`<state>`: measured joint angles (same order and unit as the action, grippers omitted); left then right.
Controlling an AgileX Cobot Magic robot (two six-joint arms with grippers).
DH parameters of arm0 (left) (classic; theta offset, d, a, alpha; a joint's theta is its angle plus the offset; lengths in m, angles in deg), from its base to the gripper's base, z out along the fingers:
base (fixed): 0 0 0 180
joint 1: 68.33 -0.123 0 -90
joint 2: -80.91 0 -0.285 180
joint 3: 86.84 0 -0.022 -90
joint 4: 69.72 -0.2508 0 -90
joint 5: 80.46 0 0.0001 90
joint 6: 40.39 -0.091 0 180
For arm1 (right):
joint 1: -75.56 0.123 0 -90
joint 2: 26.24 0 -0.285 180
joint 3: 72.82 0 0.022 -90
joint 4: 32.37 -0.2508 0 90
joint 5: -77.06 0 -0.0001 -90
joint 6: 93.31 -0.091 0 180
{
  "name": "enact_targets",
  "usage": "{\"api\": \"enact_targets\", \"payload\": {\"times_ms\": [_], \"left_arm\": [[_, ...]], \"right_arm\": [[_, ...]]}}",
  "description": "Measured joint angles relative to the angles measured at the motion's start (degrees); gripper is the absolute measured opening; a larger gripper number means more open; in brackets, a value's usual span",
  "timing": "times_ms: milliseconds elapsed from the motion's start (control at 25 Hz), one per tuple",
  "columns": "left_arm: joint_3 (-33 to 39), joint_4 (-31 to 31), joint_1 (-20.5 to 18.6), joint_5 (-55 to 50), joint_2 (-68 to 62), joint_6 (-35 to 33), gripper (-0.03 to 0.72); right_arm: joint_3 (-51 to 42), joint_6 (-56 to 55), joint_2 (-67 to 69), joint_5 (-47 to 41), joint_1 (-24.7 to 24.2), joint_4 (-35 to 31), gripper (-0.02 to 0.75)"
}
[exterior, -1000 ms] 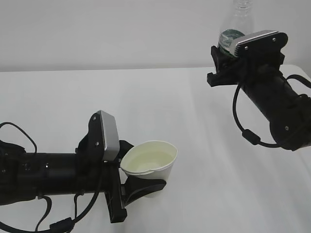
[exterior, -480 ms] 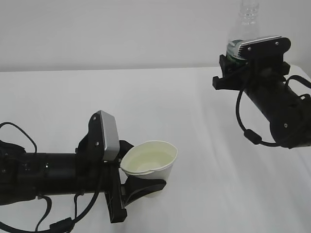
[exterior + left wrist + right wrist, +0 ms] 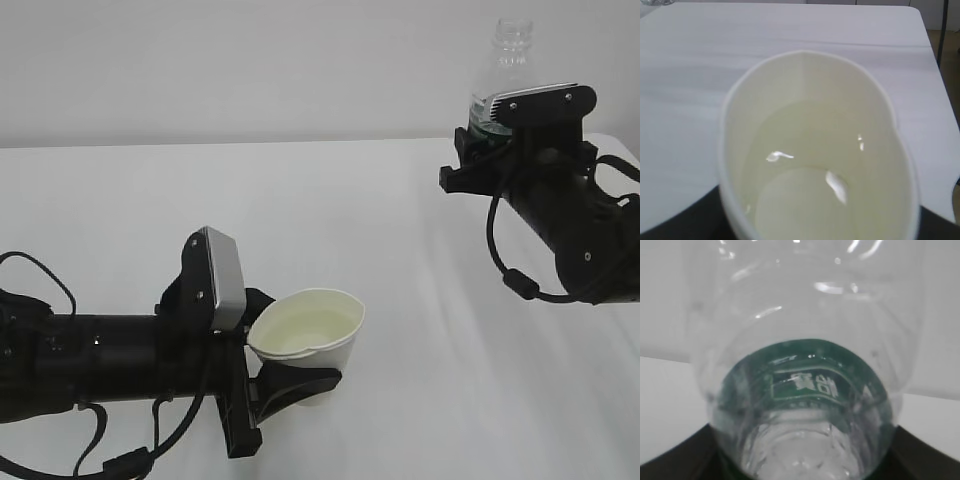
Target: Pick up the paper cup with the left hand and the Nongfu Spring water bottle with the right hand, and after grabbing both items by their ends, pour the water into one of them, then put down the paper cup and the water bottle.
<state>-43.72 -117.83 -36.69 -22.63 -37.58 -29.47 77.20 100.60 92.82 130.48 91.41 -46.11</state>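
Note:
The paper cup is white with a cream inside, and its rim is squeezed oval. It is held above the table at lower centre, with my left gripper shut round its lower wall. In the left wrist view the paper cup fills the frame, and clear water lies in it with glints on top. At the upper right my right gripper is shut on the base of the Nongfu Spring water bottle, which stands upright, its capless neck on top. Its green label shows through the clear bottle.
The white table runs between the two arms, with a pale wall behind it. Its far right corner shows in the left wrist view. A black cable loops under the right arm.
The right arm has come down a little and shifted right, and the bottle now stands more upright. The left arm and the cup have not moved.

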Motion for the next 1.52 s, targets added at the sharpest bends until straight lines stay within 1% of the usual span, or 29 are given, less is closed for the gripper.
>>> {"api": "enact_targets", "payload": {"times_ms": [400,840,1040,1520], "left_arm": [[0.0,1.2,0.0,0.0,0.0,0.0,0.41],[0.0,4.0,0.0,0.0,0.0,0.0,0.41],[0.0,6.7,0.0,0.0,0.0,0.0,0.41],[0.0,15.4,0.0,-0.1,0.0,-0.6,0.41]], "right_arm": [[0.0,-2.4,0.0,-1.4,0.0,-0.1,0.456],[0.0,-2.6,0.0,-2.3,0.0,-0.1,0.456],[0.0,-2.6,0.0,-2.6,0.0,-0.1,0.456],[0.0,-2.6,0.0,-2.7,0.0,-0.1,0.456]]}}
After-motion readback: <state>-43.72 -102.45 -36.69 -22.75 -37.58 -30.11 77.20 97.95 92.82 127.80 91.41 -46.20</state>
